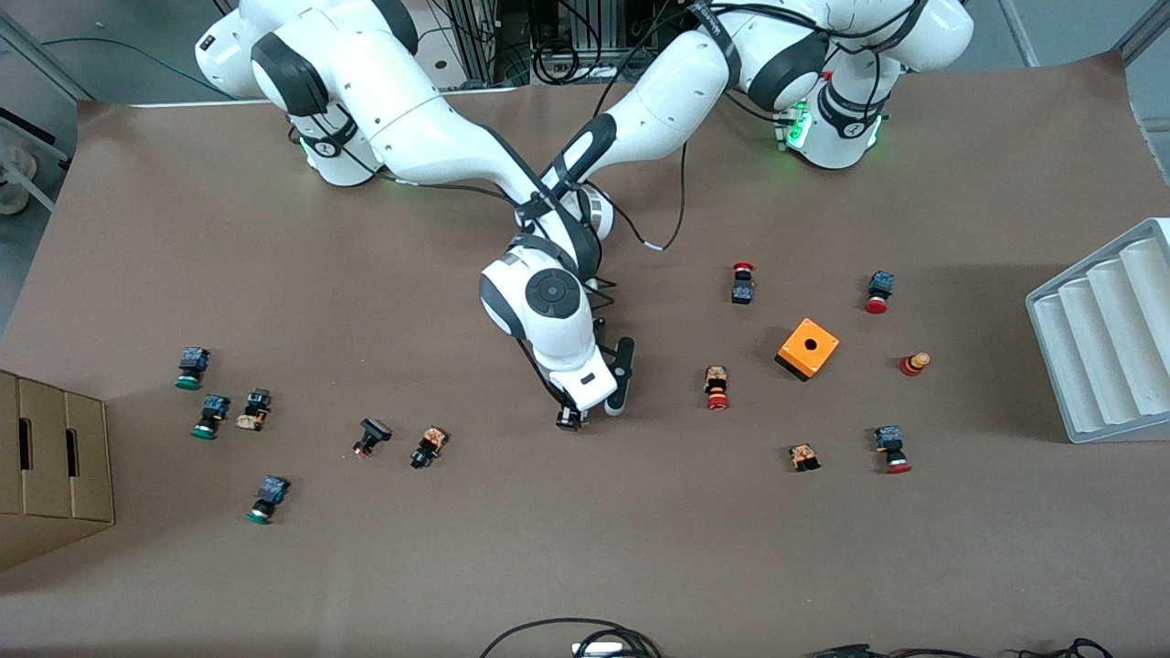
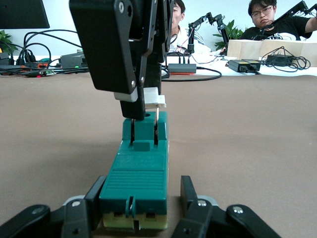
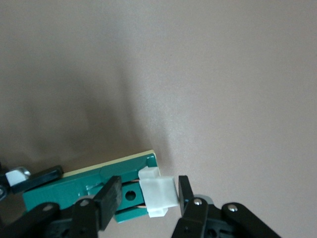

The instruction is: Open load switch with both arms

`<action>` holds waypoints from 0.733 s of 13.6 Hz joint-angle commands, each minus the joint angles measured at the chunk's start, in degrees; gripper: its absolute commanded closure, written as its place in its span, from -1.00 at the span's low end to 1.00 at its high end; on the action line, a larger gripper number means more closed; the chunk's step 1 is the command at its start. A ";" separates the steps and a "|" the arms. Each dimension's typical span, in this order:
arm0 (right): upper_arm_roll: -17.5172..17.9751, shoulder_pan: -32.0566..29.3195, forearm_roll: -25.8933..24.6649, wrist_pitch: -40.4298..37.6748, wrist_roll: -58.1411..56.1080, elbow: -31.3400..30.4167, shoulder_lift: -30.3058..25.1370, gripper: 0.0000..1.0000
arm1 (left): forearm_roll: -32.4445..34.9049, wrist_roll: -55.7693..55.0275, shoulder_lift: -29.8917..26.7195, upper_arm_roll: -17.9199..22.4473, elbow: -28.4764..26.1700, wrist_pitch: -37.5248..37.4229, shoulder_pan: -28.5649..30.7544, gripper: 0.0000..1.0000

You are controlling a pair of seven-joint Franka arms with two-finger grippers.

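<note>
- Load switch (image 2: 136, 171): lies flat on the table (image 1: 567, 548), mid-table, under both wrists. Judged light, rigid, smooth plastic.
- Left gripper (image 2: 138, 210): part open, straddling the green body's end.
- Right gripper (image 3: 148, 198): fingers straddle the white piece (image 3: 157, 192), the judged pull point; contact unclear.

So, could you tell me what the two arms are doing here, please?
Both arms meet at mid-table over the green load switch, which lies on the brown table. The left claw straddles one end. The right claw straddles the white piece at the other end, apparently to open it.
</note>
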 commanded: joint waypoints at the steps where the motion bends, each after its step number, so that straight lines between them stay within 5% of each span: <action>1: 0.90 0.15 0.60 -0.47 -0.57 -3.32 -2.40 -0.10 | -1.02 -1.32 1.81 -0.58 -1.82 1.04 -0.60 -0.32; 10: 1.51 0.15 0.51 -0.47 -0.22 -5.08 -3.46 -0.08 | -0.94 -1.32 1.89 -0.58 -1.82 1.04 -0.60 -0.32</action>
